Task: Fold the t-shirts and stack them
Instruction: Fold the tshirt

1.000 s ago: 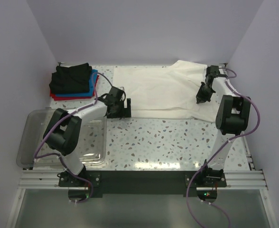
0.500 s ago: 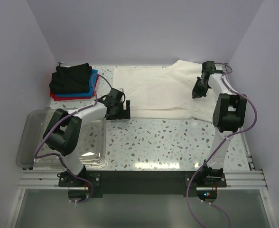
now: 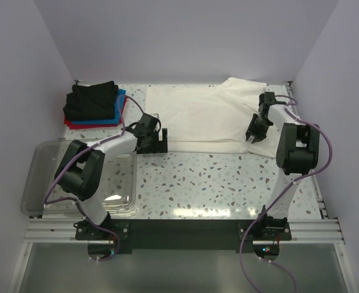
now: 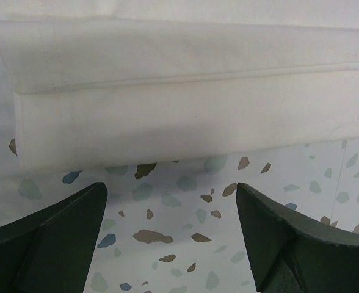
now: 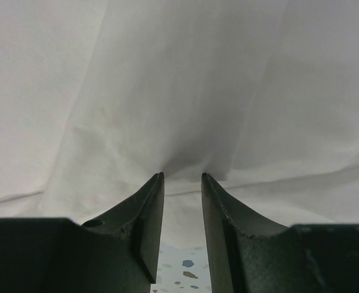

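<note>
The table (image 3: 216, 177) is a speckled surface. The white tee (image 3: 198, 119) is laid flat across its far right half, its near edge doubled over; no print is seen. A clear tub (image 3: 45, 171) is set at the near left corner. Three folded tees are stacked at the far left corner: the black tee (image 3: 93, 101) on top, the blue tee (image 3: 121, 96) under it, the red tee (image 3: 91, 124) at the bottom. The left gripper (image 4: 170, 195) is held just short of the white tee's near left corner, jaws wide apart. The right gripper (image 5: 182, 177) is lowered onto the white tee's right part, jaws slightly apart and opening.
</note>
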Action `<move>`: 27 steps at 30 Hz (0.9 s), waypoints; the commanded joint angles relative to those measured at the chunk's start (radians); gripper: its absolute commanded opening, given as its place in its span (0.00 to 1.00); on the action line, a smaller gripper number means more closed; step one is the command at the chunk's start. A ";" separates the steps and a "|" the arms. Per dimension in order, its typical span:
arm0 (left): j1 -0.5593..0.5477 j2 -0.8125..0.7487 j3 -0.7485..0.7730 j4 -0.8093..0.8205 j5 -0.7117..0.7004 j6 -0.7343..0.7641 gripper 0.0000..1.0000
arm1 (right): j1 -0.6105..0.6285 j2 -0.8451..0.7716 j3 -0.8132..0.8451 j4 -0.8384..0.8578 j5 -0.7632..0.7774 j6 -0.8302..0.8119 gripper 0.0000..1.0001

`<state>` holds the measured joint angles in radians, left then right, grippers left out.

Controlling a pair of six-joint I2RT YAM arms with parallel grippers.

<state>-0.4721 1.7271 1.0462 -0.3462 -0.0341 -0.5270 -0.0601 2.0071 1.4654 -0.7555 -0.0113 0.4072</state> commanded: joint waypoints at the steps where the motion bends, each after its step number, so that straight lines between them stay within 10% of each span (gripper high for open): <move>1: 0.012 -0.047 -0.023 0.009 -0.020 -0.001 0.92 | -0.017 -0.059 0.001 0.015 0.016 -0.004 0.36; 27: 0.012 -0.054 -0.022 -0.002 -0.023 -0.001 0.92 | -0.066 -0.021 -0.043 0.078 -0.026 -0.005 0.25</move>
<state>-0.4725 1.7145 1.0290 -0.3233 -0.0303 -0.5301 -0.1284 1.9759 1.4002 -0.6975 -0.0193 0.4026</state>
